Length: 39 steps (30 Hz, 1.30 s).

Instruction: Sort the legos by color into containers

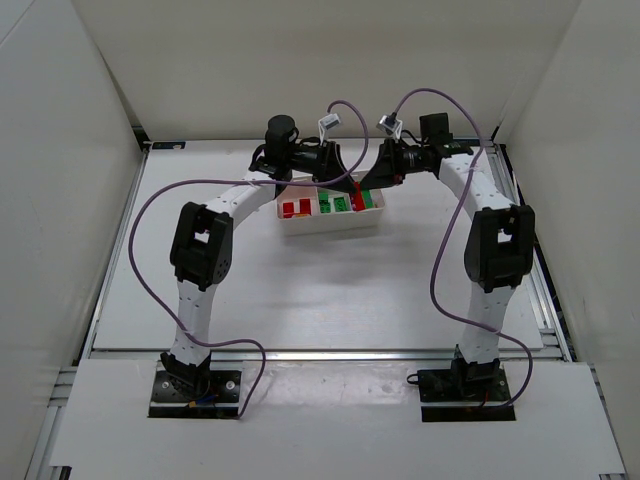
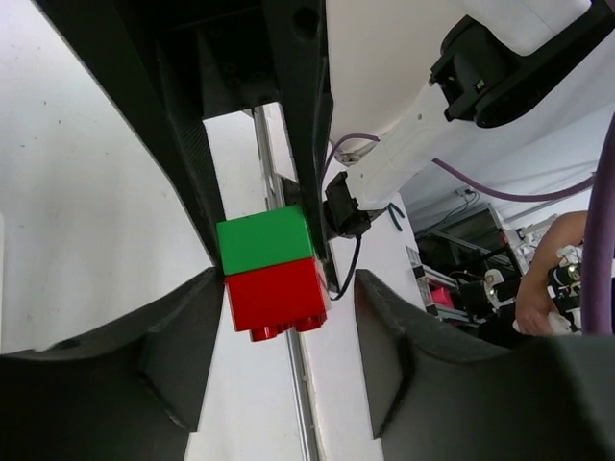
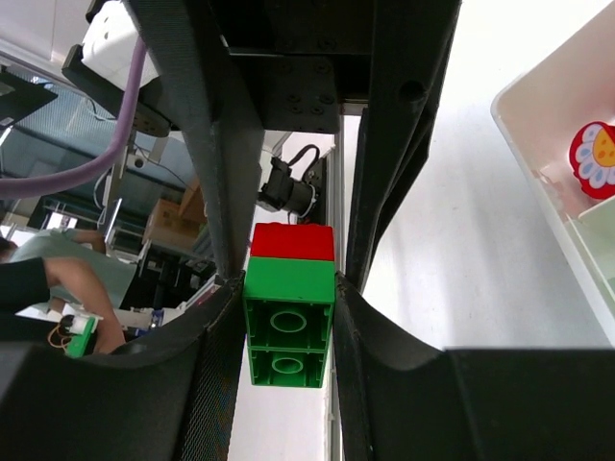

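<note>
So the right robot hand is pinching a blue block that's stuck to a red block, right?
Nearly. The right robot hand is pinching a green block, not a blue one, and it is stuck to a red block. The right wrist view shows it.

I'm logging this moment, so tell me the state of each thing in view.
Right two-finger gripper: shut on the green plastic brick.
Left two-finger gripper: open around the red plastic brick, gap on one side.
Those two bricks: stacked together, held aloft.
White plastic tray: holds loose red bricks and loose green bricks.
</note>
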Each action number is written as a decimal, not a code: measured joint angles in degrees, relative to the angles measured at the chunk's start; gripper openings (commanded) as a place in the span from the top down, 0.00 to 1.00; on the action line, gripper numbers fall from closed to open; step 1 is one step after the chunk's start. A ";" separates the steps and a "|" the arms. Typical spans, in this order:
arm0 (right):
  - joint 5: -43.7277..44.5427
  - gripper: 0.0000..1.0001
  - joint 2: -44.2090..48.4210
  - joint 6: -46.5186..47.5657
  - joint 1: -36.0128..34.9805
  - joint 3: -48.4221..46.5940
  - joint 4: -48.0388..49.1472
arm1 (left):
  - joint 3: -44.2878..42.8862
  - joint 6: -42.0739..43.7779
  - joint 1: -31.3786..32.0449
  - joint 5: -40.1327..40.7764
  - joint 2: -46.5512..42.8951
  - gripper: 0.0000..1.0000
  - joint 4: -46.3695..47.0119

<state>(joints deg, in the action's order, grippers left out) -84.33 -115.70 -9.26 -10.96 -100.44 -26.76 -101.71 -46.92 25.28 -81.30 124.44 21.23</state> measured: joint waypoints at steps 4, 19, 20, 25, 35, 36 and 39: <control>-0.50 1.00 -0.07 -0.68 -0.07 -0.70 0.33 | 0.04 -0.07 -0.15 0.72 0.02 0.66 -0.31; 1.90 1.00 -0.22 2.89 0.94 -1.03 -1.95 | 5.55 0.57 -0.44 2.49 -1.27 0.79 1.46; 1.92 1.00 -0.24 3.48 1.40 -1.07 -2.10 | 6.78 0.63 -0.44 2.32 -1.60 0.79 1.36; 3.30 1.00 -0.68 6.32 3.98 -3.34 -4.59 | 13.11 4.42 -1.36 2.89 -4.15 0.79 -3.30; 17.05 1.00 -3.52 12.72 0.92 -12.33 -9.81 | 17.68 25.18 -8.15 13.40 -20.46 0.78 -27.71; 20.11 1.00 -4.22 13.44 -0.39 -13.38 -10.38 | 17.59 27.41 -8.94 15.54 -22.51 0.78 -29.83; 29.66 1.00 -6.60 15.10 -4.92 -16.39 -11.56 | 16.92 32.57 -10.60 23.28 -27.15 0.78 -34.77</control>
<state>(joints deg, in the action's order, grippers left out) -54.68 -122.30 5.85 -15.88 -116.84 -38.33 -84.79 -14.35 14.68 -58.02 97.30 -13.54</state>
